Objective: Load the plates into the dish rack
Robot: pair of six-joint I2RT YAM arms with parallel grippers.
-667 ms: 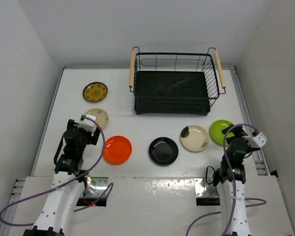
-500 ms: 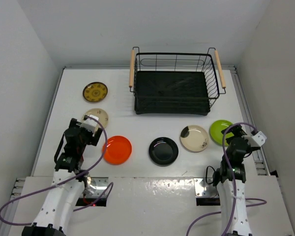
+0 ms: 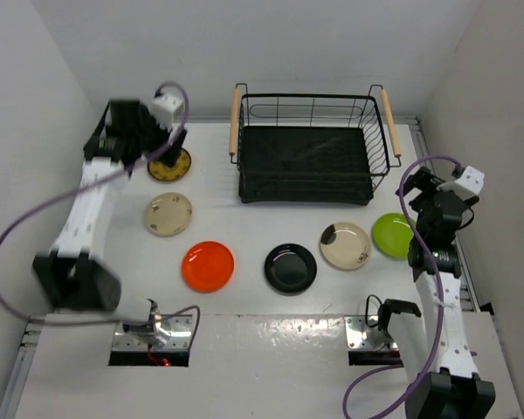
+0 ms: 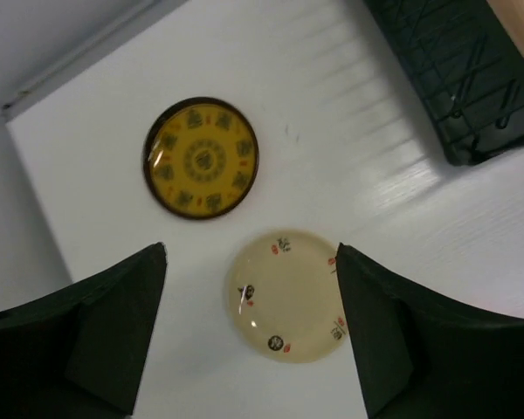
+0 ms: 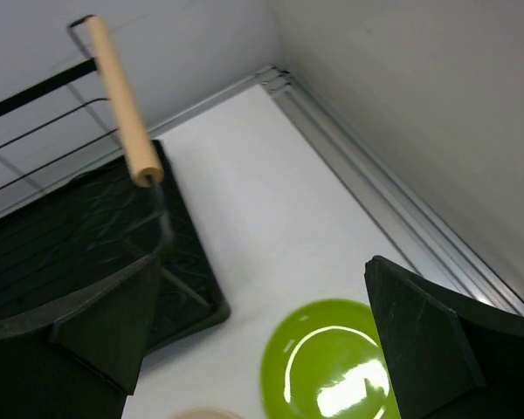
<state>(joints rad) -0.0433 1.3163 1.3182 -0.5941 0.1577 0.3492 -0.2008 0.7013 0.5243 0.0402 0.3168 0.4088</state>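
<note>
Top external view: the left arm reaches far out to the back left part of the white table [image 3: 218, 209]. The left gripper [image 3: 175, 142] hangs over the edge of the yellow-brown patterned round plate [image 3: 168, 166]. Its two black fingers [image 4: 113, 332] are spread wide and hold nothing. In the left wrist view, that plate lies on the table just past the fingers. The cream floral round plate [image 4: 286, 295] shows between them, down on the table.

The right arm stands tall by the right edge. The right gripper [image 5: 262, 262] is also spread wide and empty. The shiny lime green round plate [image 5: 332, 362] lies on the table below it. This plate is near a corner of the big black wire dish rack [image 3: 306, 153] with light wooden handles.

The orange round plate [image 3: 208, 266], the glossy black round plate [image 3: 290, 268] and the beige round plate with a dark patch [image 3: 345, 245] lie in a row in front of the rack.

A moment ago both arms were folded low by their bases. Now both are lifted and reaching out. All six plates lie where they were, and the rack holds no plate.
</note>
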